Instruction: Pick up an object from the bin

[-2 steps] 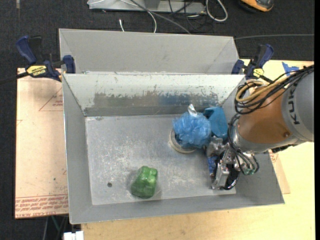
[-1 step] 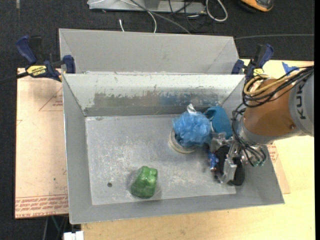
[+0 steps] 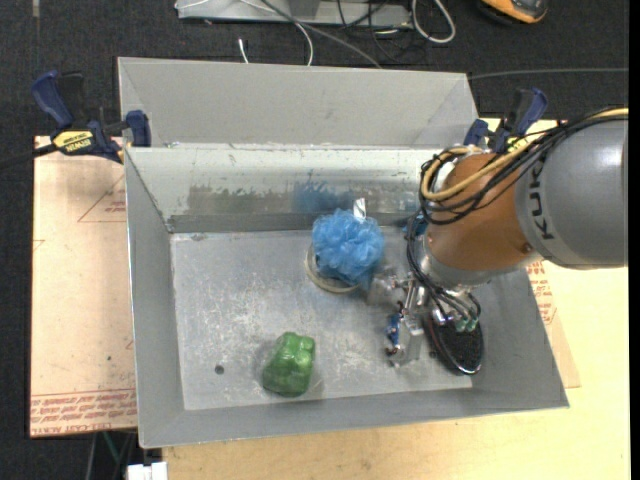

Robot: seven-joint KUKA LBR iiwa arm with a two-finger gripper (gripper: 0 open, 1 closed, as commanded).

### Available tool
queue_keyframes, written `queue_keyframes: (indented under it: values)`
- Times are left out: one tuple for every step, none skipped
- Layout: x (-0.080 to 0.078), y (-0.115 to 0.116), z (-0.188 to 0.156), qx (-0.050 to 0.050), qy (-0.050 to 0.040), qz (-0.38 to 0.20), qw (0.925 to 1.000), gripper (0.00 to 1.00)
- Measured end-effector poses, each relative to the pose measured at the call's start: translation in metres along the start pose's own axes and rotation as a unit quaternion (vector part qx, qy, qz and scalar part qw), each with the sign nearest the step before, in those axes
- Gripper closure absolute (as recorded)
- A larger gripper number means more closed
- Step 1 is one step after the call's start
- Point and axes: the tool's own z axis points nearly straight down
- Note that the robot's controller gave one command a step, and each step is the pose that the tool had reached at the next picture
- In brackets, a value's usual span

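My gripper [image 3: 401, 342] hangs low over the bin floor at the right, under the orange wrist cover. A black glossy oval thing [image 3: 458, 345] lies right beside it, on its right. To its upper left sits a blue mesh puff [image 3: 348, 244], resting on a pale ring-shaped roll [image 3: 326, 274]; both are apart from the gripper. I see nothing held in the gripper.
A green pepper-shaped toy [image 3: 289, 364] lies near the bin's front wall, left of the gripper. The arm and its cables cover the bin's right back corner. Bare grey floor stretches across the left half of the bin.
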Motion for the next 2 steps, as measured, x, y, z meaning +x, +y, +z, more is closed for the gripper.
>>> queue_keyframes:
  values:
    - [0.019, -0.072, 0.000, 0.002, -0.0039, 0.042, 0.9991, 0.00]
    - [0.047, -0.055, 0.000, -0.001, -0.0008, -0.063, 0.9980, 1.00]
